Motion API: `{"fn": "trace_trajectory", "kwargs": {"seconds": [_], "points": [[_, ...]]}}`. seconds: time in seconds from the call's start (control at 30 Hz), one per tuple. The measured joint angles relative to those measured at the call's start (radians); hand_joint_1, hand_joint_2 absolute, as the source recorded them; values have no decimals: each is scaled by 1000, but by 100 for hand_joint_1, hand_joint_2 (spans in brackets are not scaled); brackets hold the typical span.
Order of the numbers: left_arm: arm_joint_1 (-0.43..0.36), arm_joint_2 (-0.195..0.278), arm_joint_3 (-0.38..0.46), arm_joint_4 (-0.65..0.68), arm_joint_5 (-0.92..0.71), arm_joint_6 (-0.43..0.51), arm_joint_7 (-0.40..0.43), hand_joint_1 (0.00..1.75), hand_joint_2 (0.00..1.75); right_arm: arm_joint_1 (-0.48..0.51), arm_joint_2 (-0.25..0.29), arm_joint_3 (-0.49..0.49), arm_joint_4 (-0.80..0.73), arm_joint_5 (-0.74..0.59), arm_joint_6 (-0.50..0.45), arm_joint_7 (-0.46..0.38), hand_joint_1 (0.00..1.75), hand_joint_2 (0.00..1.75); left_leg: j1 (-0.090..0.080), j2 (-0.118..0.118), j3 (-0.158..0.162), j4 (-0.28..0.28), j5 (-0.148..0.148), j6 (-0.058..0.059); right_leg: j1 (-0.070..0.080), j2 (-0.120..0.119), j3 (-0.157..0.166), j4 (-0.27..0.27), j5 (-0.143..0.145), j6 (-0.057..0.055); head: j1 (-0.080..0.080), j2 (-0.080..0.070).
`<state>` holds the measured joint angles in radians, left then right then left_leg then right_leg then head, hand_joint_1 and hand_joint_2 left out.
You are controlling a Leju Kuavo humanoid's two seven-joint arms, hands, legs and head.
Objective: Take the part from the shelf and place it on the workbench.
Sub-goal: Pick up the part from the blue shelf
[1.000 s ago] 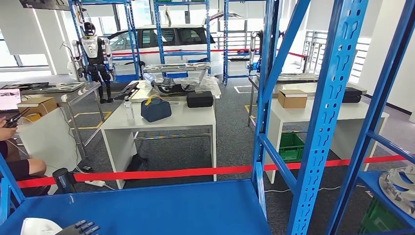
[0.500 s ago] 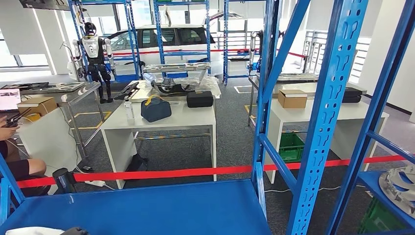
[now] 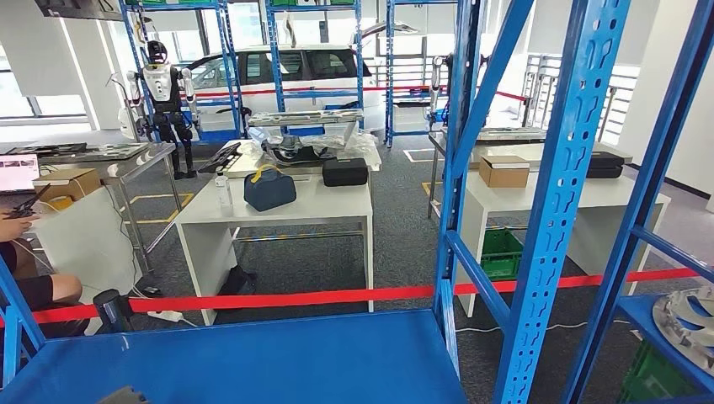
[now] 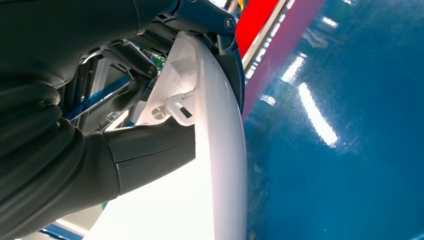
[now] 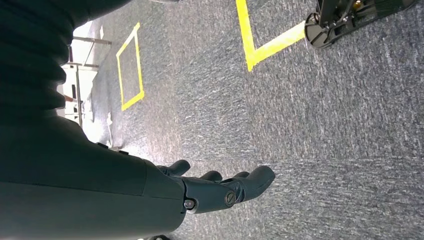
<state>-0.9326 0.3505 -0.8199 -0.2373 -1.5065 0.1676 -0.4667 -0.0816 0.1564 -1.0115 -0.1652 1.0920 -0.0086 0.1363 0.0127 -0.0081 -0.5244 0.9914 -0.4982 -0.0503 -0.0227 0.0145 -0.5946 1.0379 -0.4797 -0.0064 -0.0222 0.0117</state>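
The part (image 4: 210,165) is a white, smooth, curved plastic shell with small clips on its inner side. My left hand (image 4: 100,160) grips it, the thumb (image 4: 150,150) pressed flat on its inner face, just above the glossy blue shelf board (image 4: 340,125). In the head view a dark tip of the left hand (image 3: 125,394) shows at the bottom edge, over the front left of the blue shelf board (image 3: 278,353). My right hand (image 5: 220,187) hangs over grey carpet with its fingers slightly spread and nothing in it.
Blue perforated shelf uprights (image 3: 564,168) stand to the right. Red tape (image 3: 295,297) runs behind the shelf. Beyond are a white table (image 3: 337,210) with a dark blue bag (image 3: 269,189), a seated person (image 3: 25,278) at left and a metal part (image 3: 686,324) at far right.
My left hand and the white part have sunk out past the bottom edge of the head view, leaving a dark tip. The head view has shifted very slightly.
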Motion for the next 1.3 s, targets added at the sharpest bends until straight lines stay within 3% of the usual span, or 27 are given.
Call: {"fn": "trace_trajectory", "kwargs": {"seconds": [0.2,0.5,0.83,0.93,1.03,1.1,1.17,1.23,1.3], "points": [[4,-6,-6,0,4,61,39,175,175,0,0,-13,0,-3,-6,1,0,175,0,-1,1,0,0,0,0,0,1,0,0,0,0,0],[11,-26,10,-7,92,177,171,175,175,0,0,-17,0,4,-12,0,0,175,0,0,1,0,0,0,0,0,1,0,0,0,0,0],[-39,-49,59,-26,159,332,205,175,175,0,0,-23,0,4,-16,-16,0,175,0,1,0,1,0,0,0,2,-1,0,0,0,0,0],[-70,-67,100,-49,230,469,209,175,175,0,0,-30,0,-3,-24,-17,0,175,0,0,-1,2,0,0,0,1,-2,0,0,0,0,0],[-113,-93,208,-120,366,527,144,175,175,-1,0,-40,0,-9,-34,-17,0,175,0,-1,-1,2,0,0,0,1,-2,0,0,0,0,0],[-144,-121,322,-167,531,520,41,175,175,0,0,-44,0,-12,-35,-18,0,175,0,0,-2,2,0,1,0,1,-2,0,0,0,0,0],[-173,-150,443,-206,769,457,-61,175,175,0,0,-47,0,-13,-34,-20,0,175,0,2,-1,2,-1,1,0,3,-2,0,0,0,0,0],[-188,-174,552,-262,1021,309,-86,175,175,1,0,-50,0,-14,-31,-24,0,175,0,3,0,2,-2,2,0,4,-2,0,0,0,0,0],[-186,-194,637,-328,1232,134,-52,175,175,1,0,-54,0,-15,-29,-29,0,175,0,3,0,2,-2,2,0,3,-2,0,0,0,0,0]]}}
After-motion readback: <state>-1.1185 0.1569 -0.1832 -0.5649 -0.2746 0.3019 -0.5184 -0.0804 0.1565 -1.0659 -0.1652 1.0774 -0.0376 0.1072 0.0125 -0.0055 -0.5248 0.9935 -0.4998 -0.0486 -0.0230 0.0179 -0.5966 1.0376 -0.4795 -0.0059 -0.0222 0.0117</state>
